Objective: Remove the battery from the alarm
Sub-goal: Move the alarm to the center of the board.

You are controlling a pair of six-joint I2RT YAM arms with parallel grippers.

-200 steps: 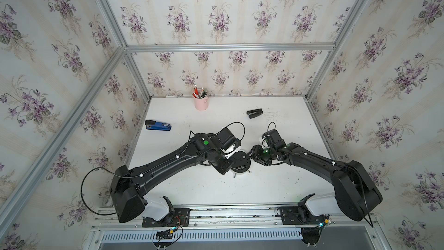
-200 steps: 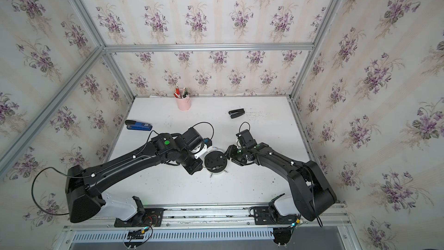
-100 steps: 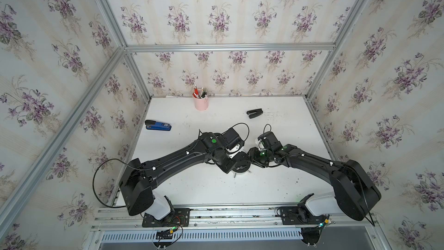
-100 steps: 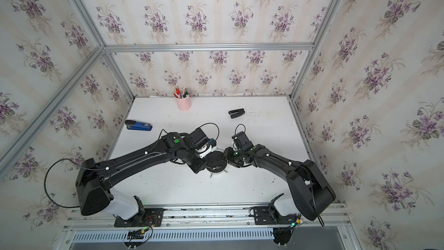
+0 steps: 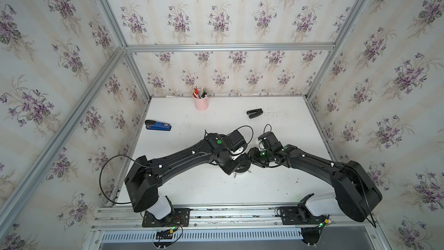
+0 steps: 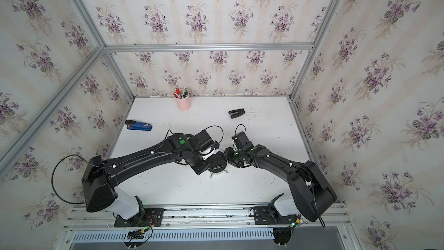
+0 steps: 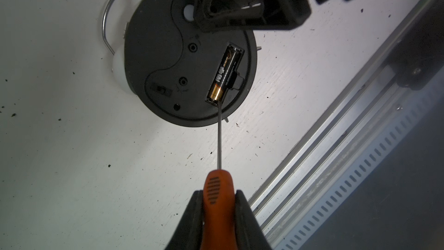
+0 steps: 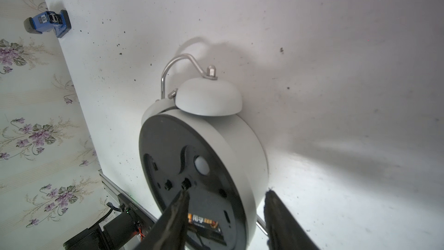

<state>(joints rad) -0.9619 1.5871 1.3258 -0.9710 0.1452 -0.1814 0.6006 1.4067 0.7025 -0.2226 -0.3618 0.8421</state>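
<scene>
**A:** On the table [image 5: 216, 188], in both top views, the two wrists cover most of the clock [image 5: 243, 169]. Where is the battery?

**B:** The left wrist view shows it. The clock lies face down with its black back up. The battery [image 7: 224, 74] sits in its open slot [image 7: 237, 49], gold end toward the screwdriver [image 7: 217, 188]. The blade tip reaches the slot right at that end.

**A:** And the grips?

**B:** The left gripper [image 7: 219, 203] pinches the orange handle. The right gripper [image 8: 227, 194] is spread, with one finger [image 8: 176, 206] on the black back and the other just outside the white side. The right wrist view shows that best, along with the bells [image 8: 209, 97].

**A:** Any containers?

**B:** A pink cup [image 5: 200, 104] at the table's far edge holds pens [image 5: 199, 91].
</scene>
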